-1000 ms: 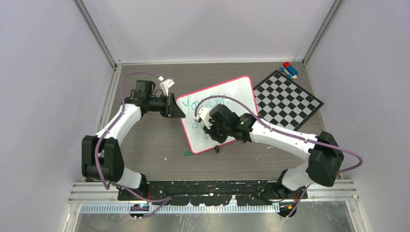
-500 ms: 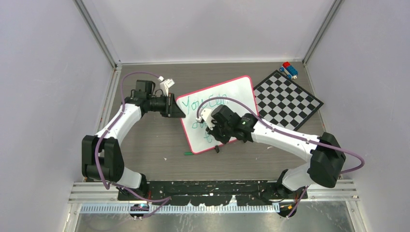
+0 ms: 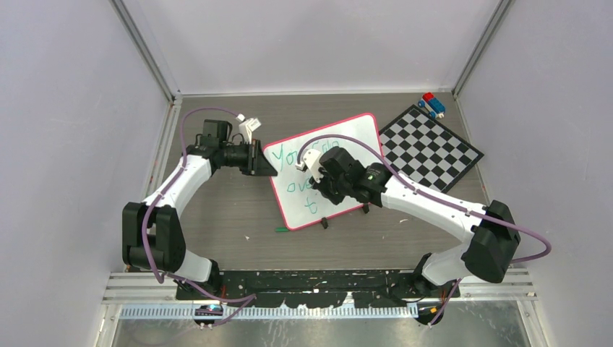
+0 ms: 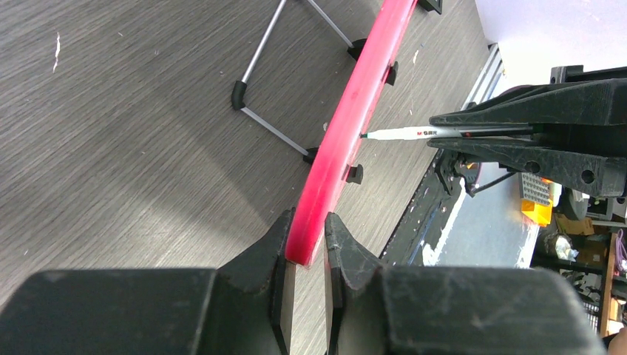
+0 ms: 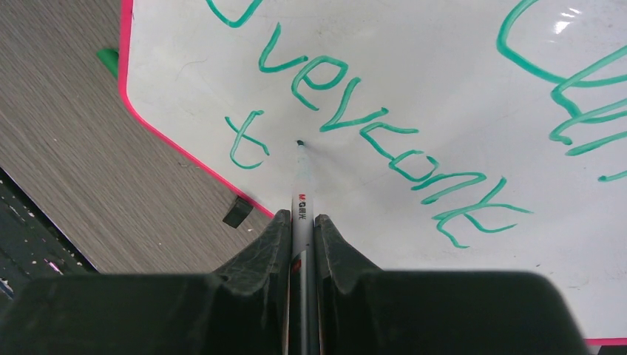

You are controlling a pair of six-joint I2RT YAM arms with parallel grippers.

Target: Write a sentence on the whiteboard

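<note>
The whiteboard (image 3: 361, 137) lies tilted at the table's middle, white with a pink-red rim (image 4: 355, 96). My left gripper (image 3: 271, 168) is shut on its left corner, one finger on each face (image 4: 307, 222). My right gripper (image 3: 324, 191) hovers over the board, shut on a green marker (image 5: 302, 200). The marker's tip sits just right of a lone "t" (image 5: 246, 140), under "overcome" (image 5: 370, 129). I cannot tell whether the tip touches. The sentence (image 3: 303, 186) is green handwriting, with "You can" on its top line partly hidden by my right arm.
A checkered board (image 3: 430, 148) lies at the back right, with a small blue and red toy (image 3: 432, 105) beyond it. A green cap (image 3: 281, 229) and a black clip (image 3: 324, 223) lie by the whiteboard's near edge. A wire stand leg (image 4: 255, 81) shows behind the board.
My right gripper has risen a little and moved slightly toward the back with the marker, uncovering more of the writing. The left gripper and the board have not moved.
</note>
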